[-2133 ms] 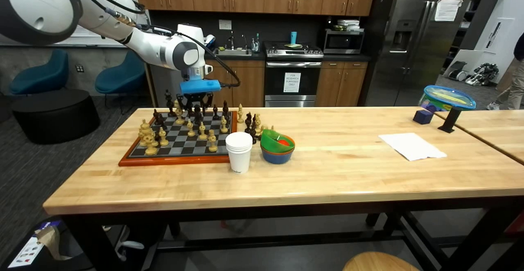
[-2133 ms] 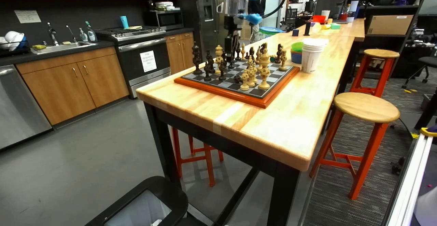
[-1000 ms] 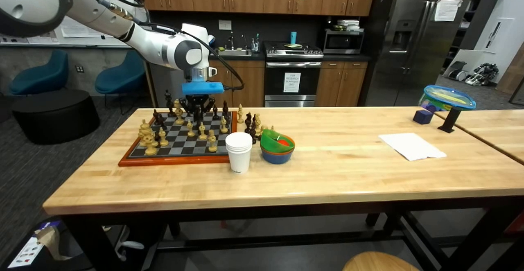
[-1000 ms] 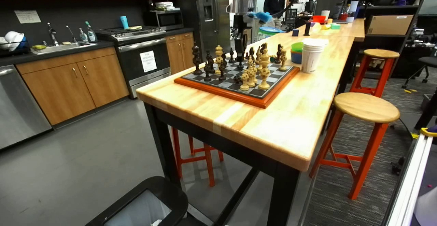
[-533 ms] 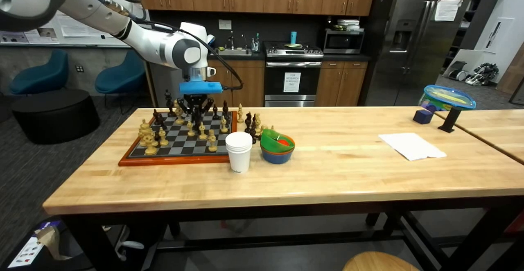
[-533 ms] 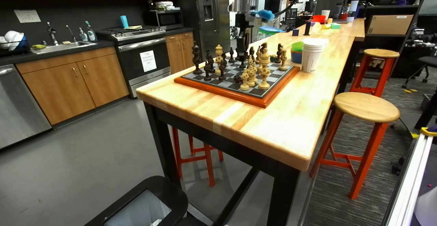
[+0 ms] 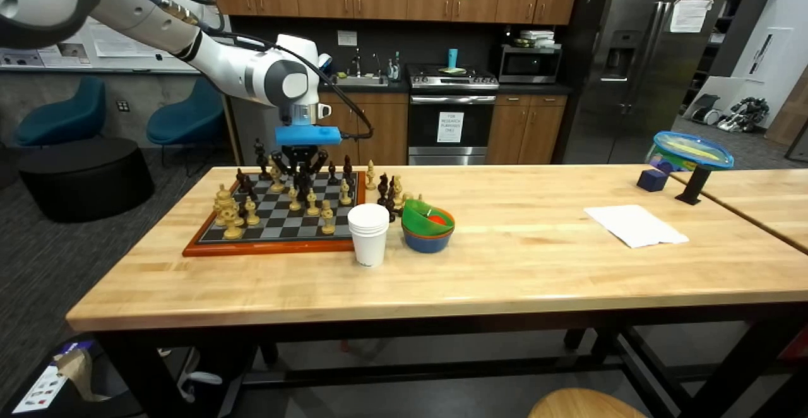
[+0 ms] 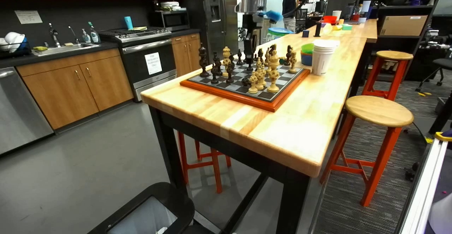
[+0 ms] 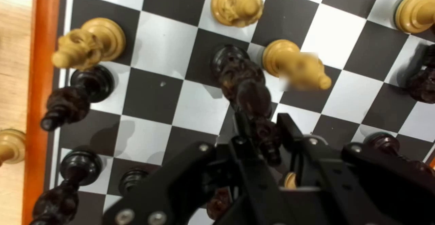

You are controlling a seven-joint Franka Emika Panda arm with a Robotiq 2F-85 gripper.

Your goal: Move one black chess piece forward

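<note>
The tool [image 9: 263,123] leaves only a slim gap, its fingers [image 9: 289,128] pinching a tall black chess piece [image 9: 252,97] near the top

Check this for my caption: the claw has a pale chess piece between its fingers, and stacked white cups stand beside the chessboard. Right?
The colour is wrong: in the wrist view, the claw has a dark chess piece between its fingers. Stacked white cups do stand beside the chessboard.
</note>
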